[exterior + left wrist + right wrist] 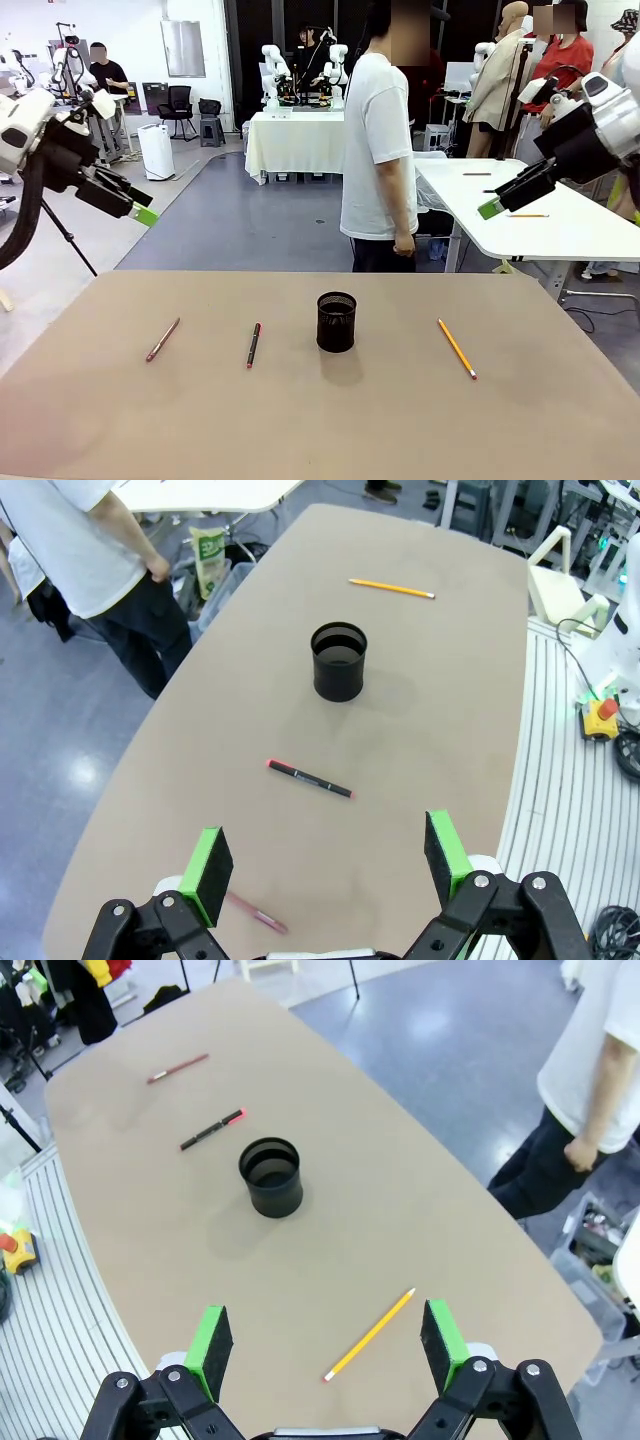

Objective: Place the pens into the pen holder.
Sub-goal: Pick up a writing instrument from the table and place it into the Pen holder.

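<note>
A black mesh pen holder (336, 321) (339, 661) (271, 1177) stands upright near the middle of the tan table (300, 420). Three pens lie flat around it: a brownish-pink one (163, 339) (255, 912) (178, 1068) at the left, a dark one with a red tip (254, 344) (309, 779) (212, 1130) between it and the holder, and a yellow-orange pencil (457, 348) (392, 588) (369, 1335) at the right. My left gripper (145, 214) (330, 865) hangs open high above the table's left side. High over the right side, my right gripper (490, 208) (328, 1345) is open too. Both hold nothing.
A person in a white T-shirt (378, 150) stands at the far edge of the table, hands down. A white side table (540, 215) sits behind at the right. Bare tabletop lies in front of the pens and holder.
</note>
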Robot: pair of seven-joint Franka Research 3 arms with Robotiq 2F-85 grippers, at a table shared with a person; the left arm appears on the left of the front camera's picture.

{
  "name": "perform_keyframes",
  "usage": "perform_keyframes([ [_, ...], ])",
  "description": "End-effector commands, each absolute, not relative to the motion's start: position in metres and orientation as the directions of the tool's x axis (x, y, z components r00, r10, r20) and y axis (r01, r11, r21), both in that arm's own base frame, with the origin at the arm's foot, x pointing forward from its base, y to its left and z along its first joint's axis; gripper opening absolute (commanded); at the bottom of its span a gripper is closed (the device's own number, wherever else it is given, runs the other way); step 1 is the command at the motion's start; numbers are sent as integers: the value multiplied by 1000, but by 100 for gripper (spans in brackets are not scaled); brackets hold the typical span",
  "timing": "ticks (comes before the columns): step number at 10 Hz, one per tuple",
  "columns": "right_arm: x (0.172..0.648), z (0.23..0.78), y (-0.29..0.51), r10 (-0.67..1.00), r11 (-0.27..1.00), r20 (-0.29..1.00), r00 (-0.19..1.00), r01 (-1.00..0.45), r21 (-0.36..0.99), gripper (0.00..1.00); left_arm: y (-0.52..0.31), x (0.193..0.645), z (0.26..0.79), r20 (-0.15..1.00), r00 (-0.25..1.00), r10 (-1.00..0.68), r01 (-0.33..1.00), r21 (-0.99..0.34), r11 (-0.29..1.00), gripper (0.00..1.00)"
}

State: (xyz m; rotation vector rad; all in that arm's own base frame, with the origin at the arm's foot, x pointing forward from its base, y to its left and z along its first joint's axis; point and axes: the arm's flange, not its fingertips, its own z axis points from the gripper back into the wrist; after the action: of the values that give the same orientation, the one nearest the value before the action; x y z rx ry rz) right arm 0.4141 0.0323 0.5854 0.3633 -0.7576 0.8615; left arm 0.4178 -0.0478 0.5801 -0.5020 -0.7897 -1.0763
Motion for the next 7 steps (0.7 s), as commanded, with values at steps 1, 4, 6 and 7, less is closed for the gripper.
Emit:
perform_keyframes([
  [1,414,587,34,530,617,733,426,-787,11,100,-48,418,579,788,240,-567,918,6,397,100],
  [4,414,587,34,530,617,733,426,-787,11,100,-48,418,579,788,240,-567,918,6,397,100],
  [6,414,587,34,530,617,733,426,-787,11,100,-48,418,579,788,240,-567,918,6,397,100],
  [7,414,587,34,530,617,733,426,-787,11,100,-48,418,579,788,240,-567,918,6,397,100],
])
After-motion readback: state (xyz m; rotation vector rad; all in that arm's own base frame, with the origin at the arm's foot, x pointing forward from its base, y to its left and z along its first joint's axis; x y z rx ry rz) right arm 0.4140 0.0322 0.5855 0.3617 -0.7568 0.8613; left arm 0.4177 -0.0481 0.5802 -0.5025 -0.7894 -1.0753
